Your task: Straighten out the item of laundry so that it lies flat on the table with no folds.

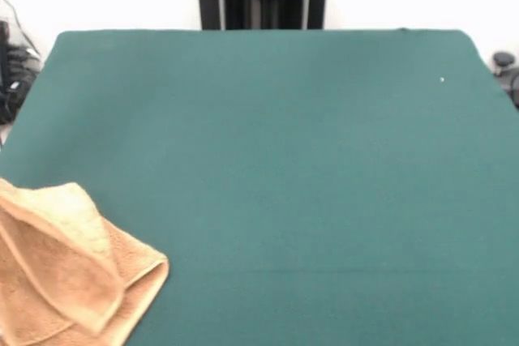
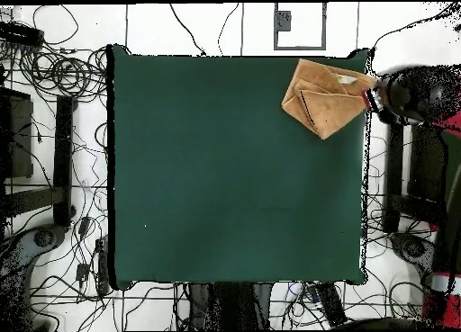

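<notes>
You've got the gripper (image 2: 371, 101) at the table (image 2: 225, 175) edge, just beside the folded towel (image 2: 320, 96), which lies in a corner; can't tell its opening. The front view shows the towel (image 1: 65, 269) only.

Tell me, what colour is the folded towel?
Golden tan; the towel shows best in the front view, near the green table's corner.

The towel (image 1: 69, 273) is golden-tan terry, its top fold a paler tan than the darker orange-tan pile showing beneath. The table (image 1: 292, 160) under it is covered in plain, unpatterned dark green cloth. Around the table the floor (image 2: 180, 27) is white, crossed by black cables (image 2: 63, 72).
</notes>
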You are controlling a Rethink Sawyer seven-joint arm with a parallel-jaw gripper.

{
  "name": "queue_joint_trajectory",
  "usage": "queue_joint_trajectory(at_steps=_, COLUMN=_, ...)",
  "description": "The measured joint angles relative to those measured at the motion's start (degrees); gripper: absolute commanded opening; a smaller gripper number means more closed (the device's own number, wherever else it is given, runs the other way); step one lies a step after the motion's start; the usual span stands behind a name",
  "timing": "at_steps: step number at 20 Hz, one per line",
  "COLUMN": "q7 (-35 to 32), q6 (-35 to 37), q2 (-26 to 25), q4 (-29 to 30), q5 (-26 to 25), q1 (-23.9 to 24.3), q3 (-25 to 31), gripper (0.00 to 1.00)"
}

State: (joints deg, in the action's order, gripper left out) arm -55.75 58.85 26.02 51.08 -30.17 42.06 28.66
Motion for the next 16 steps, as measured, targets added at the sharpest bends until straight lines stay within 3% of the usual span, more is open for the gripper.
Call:
queue_joint_trajectory(at_steps=3, q7=4.75, q6=-3.45, q2=-0.03, q4=4.28, q5=1.88, q1=4.61, q3=2.48, gripper=0.00)
queue_joint_trajectory(at_steps=7, q7=6.18, q6=-7.52, q2=-0.01, q4=8.04, q5=2.48, q1=7.22, q3=4.33, gripper=0.00)
queue_joint_trajectory(at_steps=16, q7=6.18, q6=-17.17, q2=1.77, q4=16.52, q5=2.62, q1=6.97, q3=7.36, gripper=0.00)
